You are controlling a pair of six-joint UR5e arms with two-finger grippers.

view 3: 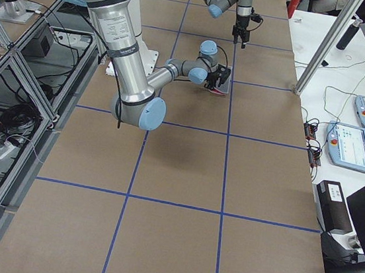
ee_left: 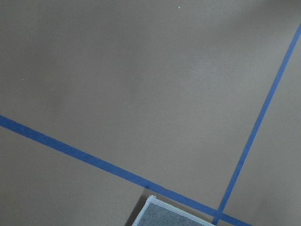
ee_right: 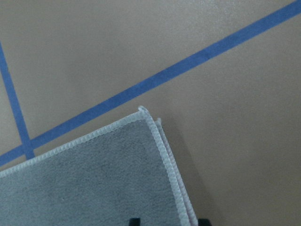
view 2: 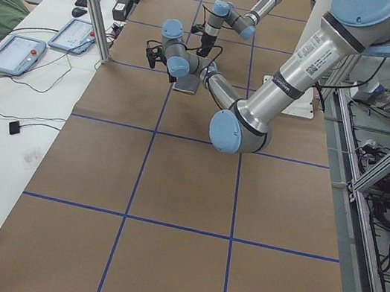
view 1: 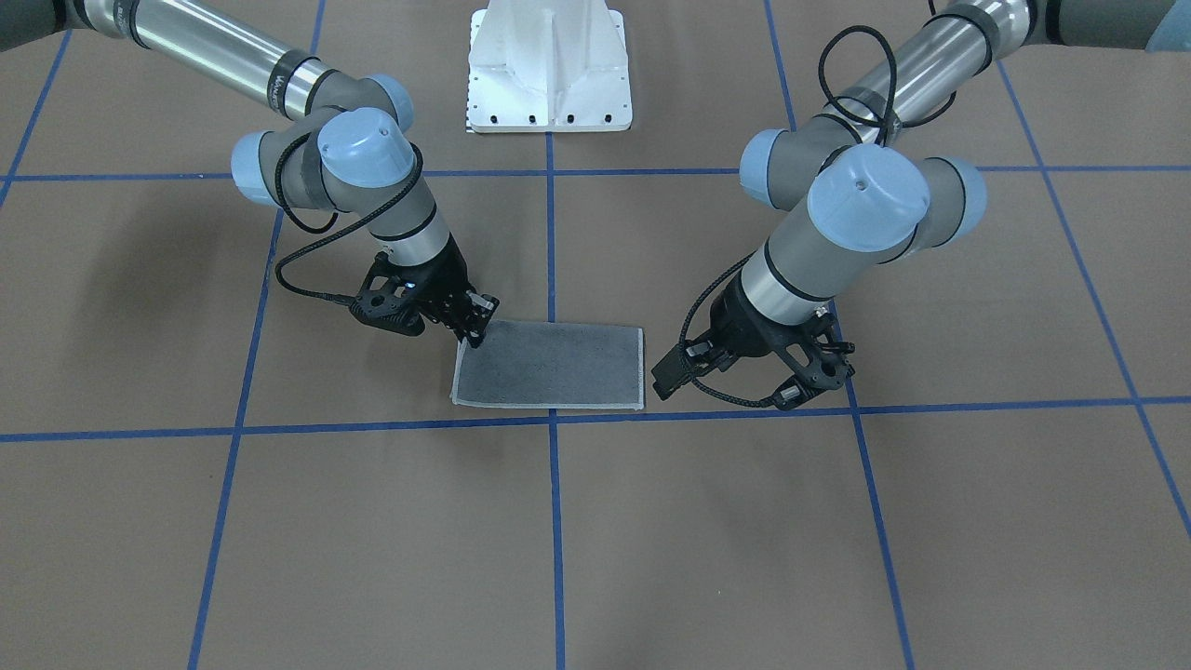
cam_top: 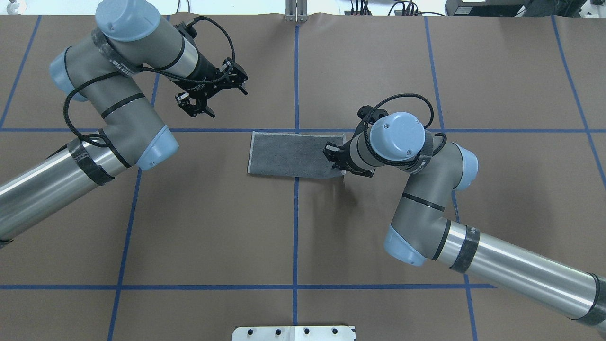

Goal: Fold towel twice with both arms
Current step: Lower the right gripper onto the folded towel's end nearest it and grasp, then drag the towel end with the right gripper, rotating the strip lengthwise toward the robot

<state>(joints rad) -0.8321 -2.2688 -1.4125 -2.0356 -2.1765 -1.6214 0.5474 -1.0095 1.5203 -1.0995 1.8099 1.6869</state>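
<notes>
While astride the towel corner, right hand narrowly parted; left hand wide, both empty.

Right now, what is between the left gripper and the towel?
Just bare table crossed by one blue tape line. The overhead view shows the left gripper apart from the towel, with nothing else between.
</notes>
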